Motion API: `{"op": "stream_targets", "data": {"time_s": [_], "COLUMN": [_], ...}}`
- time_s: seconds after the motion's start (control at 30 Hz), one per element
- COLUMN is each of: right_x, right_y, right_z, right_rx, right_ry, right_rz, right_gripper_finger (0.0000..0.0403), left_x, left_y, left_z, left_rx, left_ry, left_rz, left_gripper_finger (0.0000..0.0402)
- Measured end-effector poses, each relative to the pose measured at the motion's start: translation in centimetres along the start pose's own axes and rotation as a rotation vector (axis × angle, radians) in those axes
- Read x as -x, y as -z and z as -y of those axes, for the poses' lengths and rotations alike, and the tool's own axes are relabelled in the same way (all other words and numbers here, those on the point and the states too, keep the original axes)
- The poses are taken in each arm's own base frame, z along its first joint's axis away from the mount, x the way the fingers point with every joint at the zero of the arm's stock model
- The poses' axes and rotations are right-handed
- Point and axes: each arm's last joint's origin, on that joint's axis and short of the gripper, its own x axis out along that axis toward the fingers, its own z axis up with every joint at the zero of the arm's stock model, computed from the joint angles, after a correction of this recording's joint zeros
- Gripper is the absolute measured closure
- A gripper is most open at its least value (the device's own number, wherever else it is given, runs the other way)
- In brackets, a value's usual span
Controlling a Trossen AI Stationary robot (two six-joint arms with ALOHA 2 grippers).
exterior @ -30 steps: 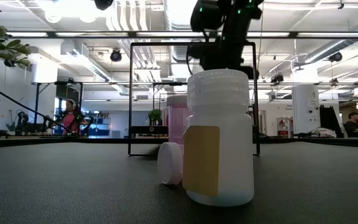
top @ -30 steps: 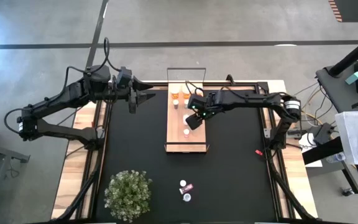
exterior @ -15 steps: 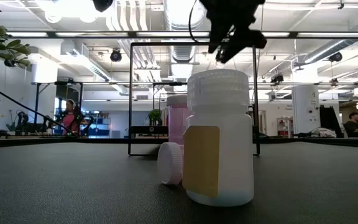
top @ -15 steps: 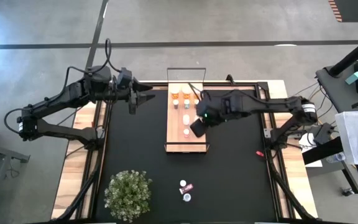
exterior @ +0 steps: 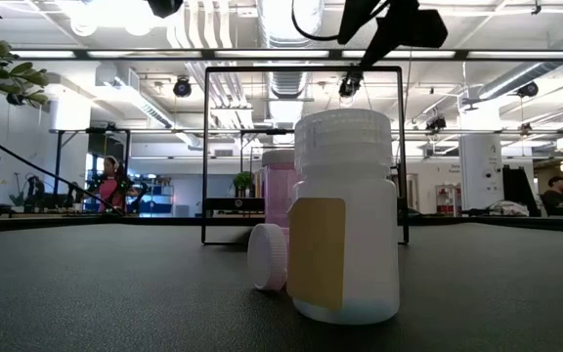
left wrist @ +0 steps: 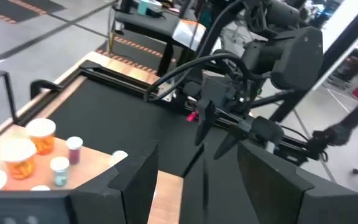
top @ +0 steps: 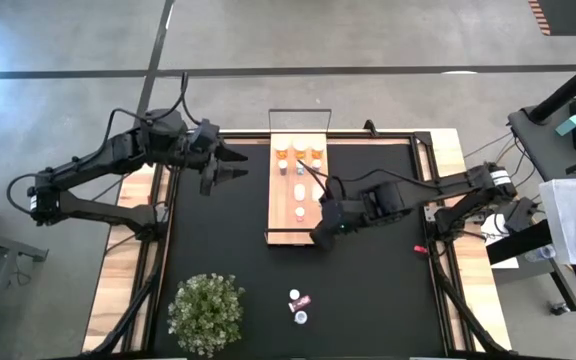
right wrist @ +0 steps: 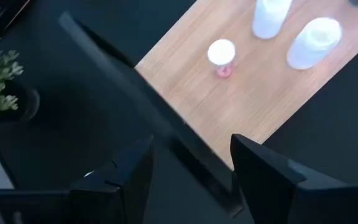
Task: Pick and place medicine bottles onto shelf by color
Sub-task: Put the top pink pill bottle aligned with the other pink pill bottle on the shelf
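The light wood shelf (top: 286, 228) lies on the black mat, with wire rails at its short ends. Three orange bottles (top: 299, 152) stand in a row at its far end, small bottles (top: 300, 168) just before them. Two white bottles (right wrist: 312, 40) and a small pink white-capped bottle (right wrist: 221, 56) stand mid-board. A few more bottles (top: 298, 305) rest on the mat near the front; a big white one (exterior: 345, 215) stands upright in the low view. My right gripper (top: 319, 234) hovers open and empty over the shelf's near right corner. My left gripper (top: 234, 168) is open and empty, left of the shelf's far end.
A bushy green plant (top: 206, 310) stands at the mat's near left. A small red thing (top: 416, 245) lies by the mat's right edge. The shelf's near wire rail (right wrist: 154, 118) crosses just before my right gripper's fingers. Bare mat lies between shelf and plant.
My right gripper has drawn back from over the middle of the shelf toward the table's near edge, to the shelf's near right corner. A white bottle now shows on the board where it stood. My left gripper has turned a little toward the near side.
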Motion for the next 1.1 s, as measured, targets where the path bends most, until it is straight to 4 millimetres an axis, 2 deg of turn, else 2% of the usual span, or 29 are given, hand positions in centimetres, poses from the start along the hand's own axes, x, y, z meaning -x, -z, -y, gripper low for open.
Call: {"op": "stream_targets", "data": {"time_s": [0.27,0.53,0.7,0.87,0.97,1.1], "right_x": [0.6,1.3,2.2,3.4,3.3,2.3], "right_y": [2.2,4.3,6.0,7.7,8.4,9.0], "right_z": [-1.6,-3.0,-4.2,-4.9,-5.0,-5.2], "right_rx": [0.149,0.514,0.783,0.964,1.042,1.123], "right_ry": [-0.042,-0.078,-0.174,-0.267,-0.315,-0.486], "right_rz": [-0.020,-0.014,-0.012,0.029,0.060,0.078], "right_gripper_finger": [0.0200,0.0200,0.0200,0.0200,0.0200,0.0200], "left_x": [-0.5,-1.4,-2.7,-3.8,-4.1,-4.2], "left_y": [0.6,0.0,-0.7,-1.0,-0.8,-0.7], "left_z": [1.2,2.1,2.6,2.9,3.3,3.8], "left_rx": [0.015,0.038,0.069,0.142,0.187,0.249], "left_ry": [0.060,0.034,0.077,0.111,0.113,0.087], "left_rz": [-0.029,0.082,0.161,0.192,0.193,0.206], "left_gripper_finger": [0.0199,0.0199,0.0199,0.0199,0.0199,0.0199]}}
